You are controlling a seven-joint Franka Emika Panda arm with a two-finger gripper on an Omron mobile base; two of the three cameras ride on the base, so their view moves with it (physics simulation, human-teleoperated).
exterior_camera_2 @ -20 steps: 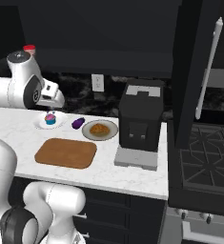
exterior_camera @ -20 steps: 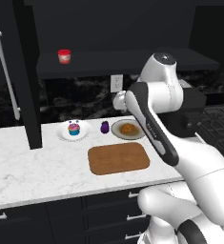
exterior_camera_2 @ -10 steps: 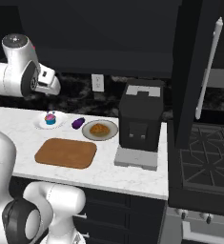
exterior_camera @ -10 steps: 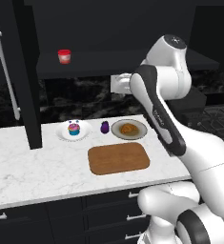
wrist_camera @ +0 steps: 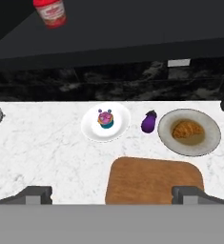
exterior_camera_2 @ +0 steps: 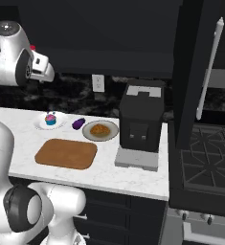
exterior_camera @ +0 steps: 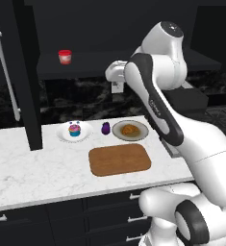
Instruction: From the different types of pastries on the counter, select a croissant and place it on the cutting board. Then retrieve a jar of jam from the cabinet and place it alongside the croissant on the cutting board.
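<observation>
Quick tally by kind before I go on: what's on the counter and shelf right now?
Pastries: 2, croissant and cupcake
Plates: 2, grey plate and white plate
Cutting board: 1
Jar of jam: 1
Purple object: 1
Coffee machine: 1
Total: 8

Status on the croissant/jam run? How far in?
Nothing done yet. The croissant sits on its grey plate, the cutting board is bare, and the jar of jam is on the cabinet shelf. The tool holds nothing, raised above the counter. Both placements remain.
</observation>
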